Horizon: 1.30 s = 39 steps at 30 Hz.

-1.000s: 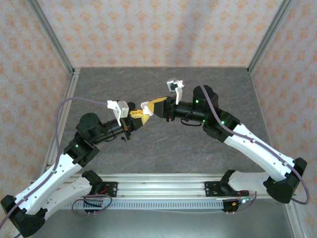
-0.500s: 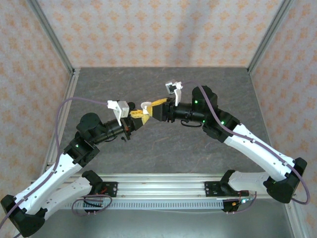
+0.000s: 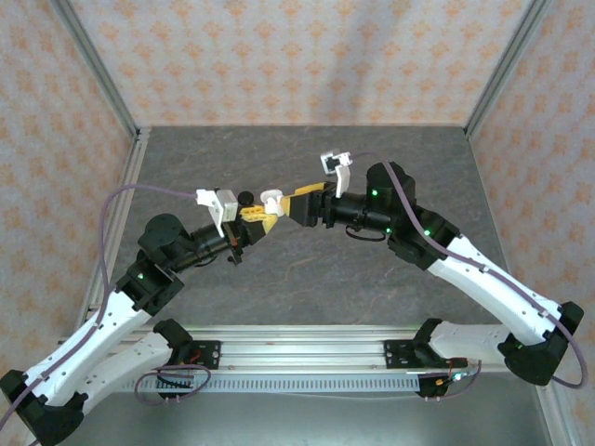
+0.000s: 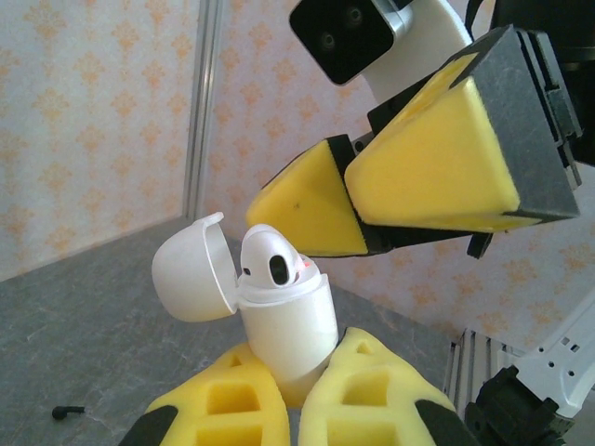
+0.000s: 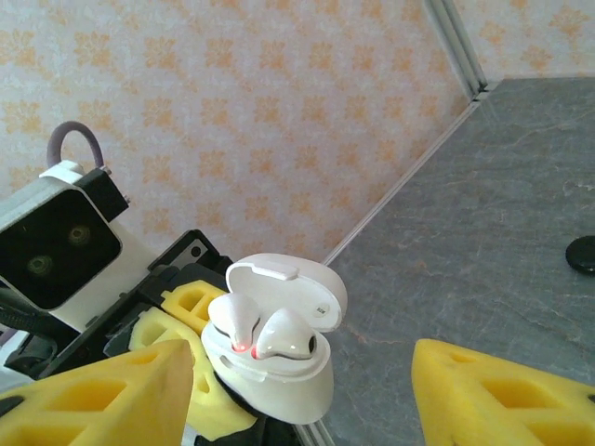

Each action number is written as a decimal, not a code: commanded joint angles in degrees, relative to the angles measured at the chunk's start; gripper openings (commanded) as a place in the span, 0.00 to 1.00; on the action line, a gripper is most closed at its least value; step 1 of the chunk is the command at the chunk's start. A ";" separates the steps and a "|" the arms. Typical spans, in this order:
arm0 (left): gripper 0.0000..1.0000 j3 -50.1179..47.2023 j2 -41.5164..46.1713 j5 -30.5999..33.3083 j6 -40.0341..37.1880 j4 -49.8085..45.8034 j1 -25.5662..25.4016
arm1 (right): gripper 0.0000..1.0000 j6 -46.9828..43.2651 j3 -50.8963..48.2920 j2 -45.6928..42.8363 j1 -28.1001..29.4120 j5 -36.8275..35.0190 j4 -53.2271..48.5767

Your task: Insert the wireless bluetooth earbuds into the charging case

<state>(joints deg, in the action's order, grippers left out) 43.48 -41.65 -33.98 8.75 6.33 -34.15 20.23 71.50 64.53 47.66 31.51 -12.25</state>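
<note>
My left gripper (image 4: 296, 395) is shut on the lower part of a white charging case (image 4: 290, 321), holding it upright above the table with its lid (image 4: 191, 271) hinged open. Two white earbuds (image 5: 232, 321) (image 5: 286, 336) sit in the case's (image 5: 270, 376) wells, each showing a small red light. One earbud (image 4: 270, 263) pokes above the rim in the left wrist view. My right gripper (image 5: 302, 364) is open, its yellow fingers (image 4: 432, 172) just above and to the right of the case, touching nothing. From above, the case (image 3: 271, 198) hangs between the left gripper (image 3: 258, 216) and the right gripper (image 3: 296, 204).
A small black round object (image 3: 245, 195) (image 5: 584, 253) lies on the grey table behind the left gripper. A tiny black stemmed piece (image 4: 67, 410) lies on the table at lower left. Patterned walls and metal posts (image 3: 102, 84) enclose the table.
My right gripper has opened and drawn back a little to the right, away from the case. The left gripper still holds the case, shifted slightly left.
</note>
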 commanded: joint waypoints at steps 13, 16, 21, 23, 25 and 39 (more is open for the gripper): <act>0.00 2.02 1.90 0.05 1.05 3.31 -0.39 | 0.71 13.65 -1.68 -0.54 0.42 1.16 9.40; 0.00 2.05 1.74 0.13 0.98 3.92 -0.48 | 0.71 18.67 -2.38 1.26 0.42 3.48 13.80; 0.00 3.44 0.89 0.15 0.31 4.31 -0.48 | 0.71 21.78 -2.46 2.59 0.42 4.00 14.91; 0.00 3.96 0.65 0.14 0.12 4.50 -0.50 | 0.72 22.24 -2.71 2.54 0.42 3.98 15.45; 0.00 4.19 0.44 0.14 0.12 4.79 -0.56 | 0.72 22.67 -2.74 2.55 0.42 4.32 15.99; 0.00 4.60 -1.36 0.57 -0.23 6.39 -0.86 | 0.71 27.85 -4.75 3.97 0.42 6.56 22.66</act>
<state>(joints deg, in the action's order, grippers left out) 46.04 -42.92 -33.98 9.06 8.88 -34.52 46.63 67.46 67.61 47.70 36.93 6.17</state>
